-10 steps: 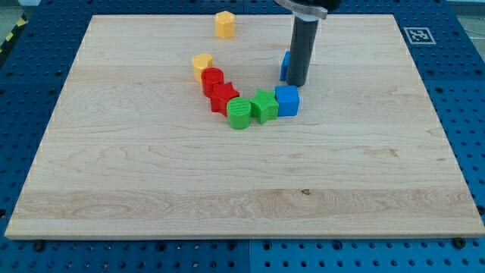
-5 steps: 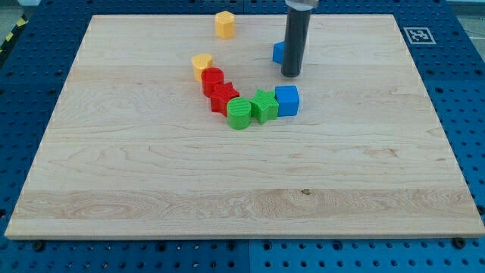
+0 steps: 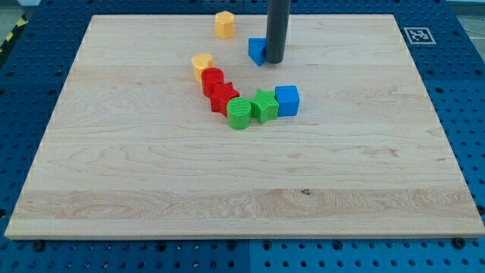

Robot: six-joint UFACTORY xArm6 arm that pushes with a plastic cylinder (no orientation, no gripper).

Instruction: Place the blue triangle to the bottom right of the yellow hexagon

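Observation:
The blue triangle (image 3: 257, 51) lies near the view's top, a short way right of and below the yellow hexagon (image 3: 224, 24). My tip (image 3: 274, 61) stands against the triangle's right side, and the rod hides part of that block. The tip is well above the blue cube (image 3: 287, 100) in the view.
A curved row of blocks lies at the board's middle: a yellow heart (image 3: 201, 65), a red cylinder (image 3: 213, 80), a red star (image 3: 223, 97), a green cylinder (image 3: 239, 113), a green star (image 3: 264, 105) and the blue cube. The wooden board (image 3: 151, 189) rests on a blue perforated table.
My tip has moved up and to the left, pushing the blue triangle up-left toward the yellow hexagon. The other blocks have not moved.

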